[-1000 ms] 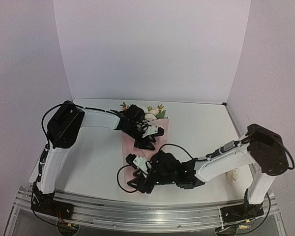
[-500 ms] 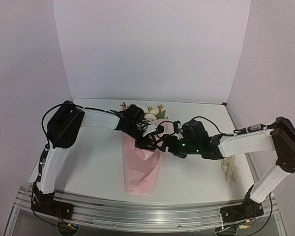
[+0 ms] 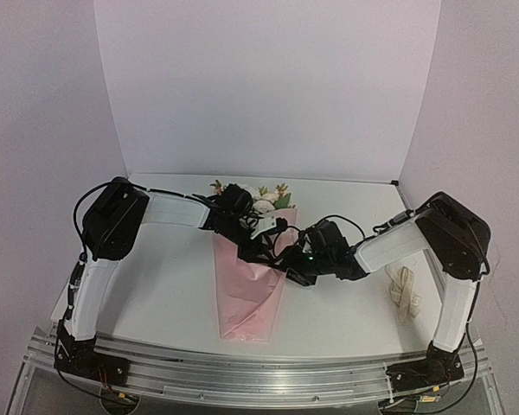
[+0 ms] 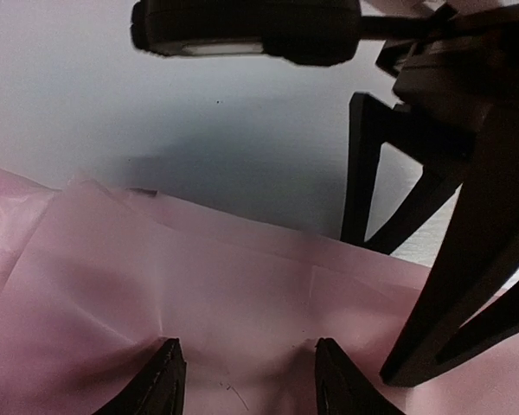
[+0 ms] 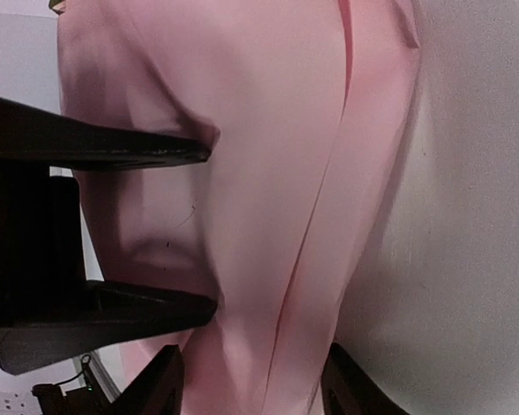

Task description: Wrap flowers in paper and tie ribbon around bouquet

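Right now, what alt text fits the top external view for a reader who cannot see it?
Both claws, left and right, meet over a pink paper cone on a white table, flowers showing at its far end. A beige ribbon lies loose by the right arm.

Both arms crowd the bouquet [image 3: 249,290] top, ribbon [image 3: 403,290] lies unobstructed at right, table [image 3: 164,294] left open

My paper [image 3: 246,298] is light pink all over, with no pattern. The flowers [image 3: 264,199] are pale pink and white with green leaves. The ribbon [image 3: 404,290] is cream. My two arms are white and black. The table [image 3: 164,285] is white.
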Robot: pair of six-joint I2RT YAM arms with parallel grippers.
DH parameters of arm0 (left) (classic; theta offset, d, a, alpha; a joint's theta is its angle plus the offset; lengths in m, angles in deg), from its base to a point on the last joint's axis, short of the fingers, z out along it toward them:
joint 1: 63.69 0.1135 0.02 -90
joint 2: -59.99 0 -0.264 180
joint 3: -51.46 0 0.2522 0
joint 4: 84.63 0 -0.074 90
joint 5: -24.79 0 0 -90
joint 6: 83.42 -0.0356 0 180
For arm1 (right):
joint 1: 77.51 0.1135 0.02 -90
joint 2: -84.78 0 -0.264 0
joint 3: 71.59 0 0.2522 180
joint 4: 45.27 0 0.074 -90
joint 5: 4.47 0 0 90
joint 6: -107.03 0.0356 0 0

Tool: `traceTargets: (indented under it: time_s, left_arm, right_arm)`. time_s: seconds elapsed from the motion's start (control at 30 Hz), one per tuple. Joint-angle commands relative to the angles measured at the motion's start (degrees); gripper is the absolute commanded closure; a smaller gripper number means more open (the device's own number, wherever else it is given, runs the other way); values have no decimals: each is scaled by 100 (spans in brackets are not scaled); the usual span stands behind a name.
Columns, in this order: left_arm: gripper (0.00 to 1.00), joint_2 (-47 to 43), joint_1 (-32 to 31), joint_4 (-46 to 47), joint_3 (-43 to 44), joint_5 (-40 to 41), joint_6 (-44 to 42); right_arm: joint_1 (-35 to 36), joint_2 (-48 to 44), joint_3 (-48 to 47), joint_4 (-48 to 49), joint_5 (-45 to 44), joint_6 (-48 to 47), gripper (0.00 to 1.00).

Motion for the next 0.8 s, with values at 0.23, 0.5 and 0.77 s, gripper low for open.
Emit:
traceTargets:
  time_s: [0.23, 0.5, 0.77]
  left_arm:
    - [37, 81, -65, -16, 464, -101, -66]
    - [32, -733, -82, -1982, 1396, -804, -966]
    - [27, -2225, -841, -1961, -1447, -29, -1493]
  right_arm:
    - [-237, 612, 149, 810, 310, 477, 100]
    - [-275, 639, 145, 1037, 311, 517, 100]
    - [-271, 634, 41, 1155, 217, 692, 100]
